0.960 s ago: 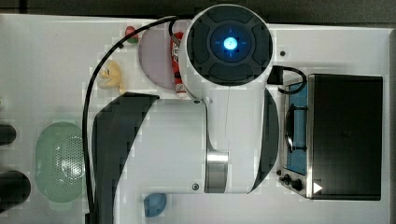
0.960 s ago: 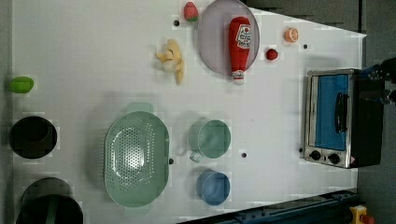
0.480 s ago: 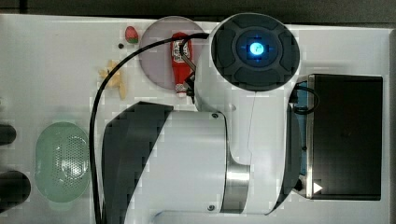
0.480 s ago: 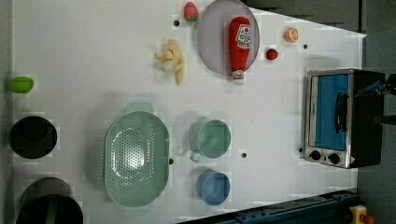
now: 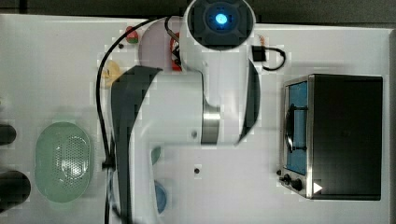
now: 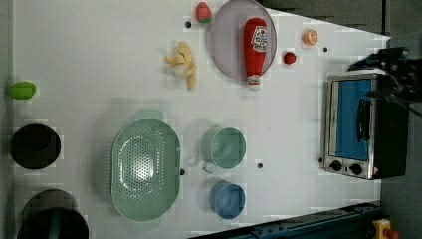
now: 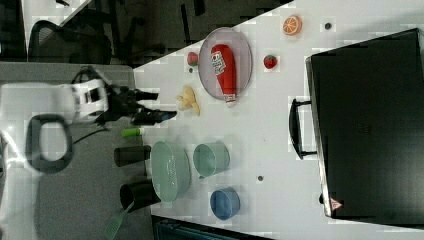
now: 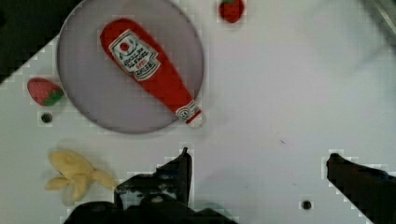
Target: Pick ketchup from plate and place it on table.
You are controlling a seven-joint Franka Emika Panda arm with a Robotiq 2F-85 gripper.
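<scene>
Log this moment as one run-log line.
phase: approach | gripper: open, above table, empty | ketchup: lying on plate, cap past rim | contact: none

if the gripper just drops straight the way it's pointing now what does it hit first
Most likely bare table. The open gripper frames white tabletop, with the ketchup and plate off to one side. Its height is unclear.

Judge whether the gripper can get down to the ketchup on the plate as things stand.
Probably yes. The ketchup lies flat and uncovered on the plate, cap end past the rim, nothing on top. The open gripper hangs above bare table beside it; the strawberry sits off the plate.
</scene>
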